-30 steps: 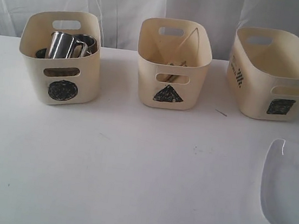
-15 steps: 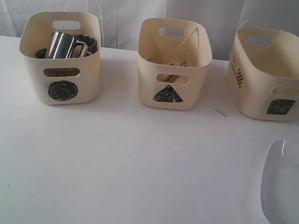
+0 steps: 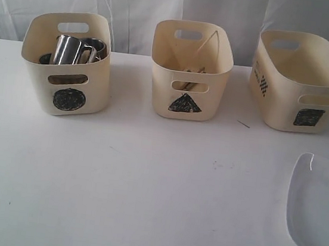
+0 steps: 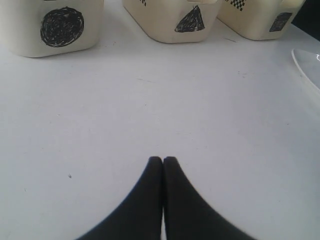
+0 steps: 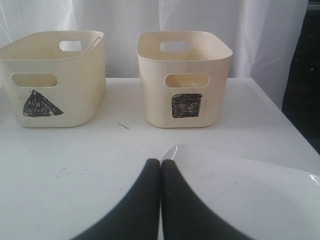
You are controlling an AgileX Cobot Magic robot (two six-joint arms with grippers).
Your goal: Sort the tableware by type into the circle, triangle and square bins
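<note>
White table (image 3: 144,186), curtain (image 3: 137,0) behind. Clear plate (image 3: 318,214) lies unsorted at four o'clock, presumably destined for square bin (image 3: 280,107) at two. Mugs (image 3: 70,50) occupy circle bin (image 3: 38,77) at ten. Right gripper (image 5: 160,162), nearest the plate, and left gripper (image 4: 163,160) both closed tight, empty.

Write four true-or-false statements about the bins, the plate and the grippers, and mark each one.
1. A steel mug sits in the circle bin. True.
2. The clear plate lies inside the square bin. False: it lies on the table, outside that bin.
3. The triangle bin stands between the other two bins. True.
4. The right gripper is open. False: it is shut, as is the left gripper, and neither holds anything.
</note>
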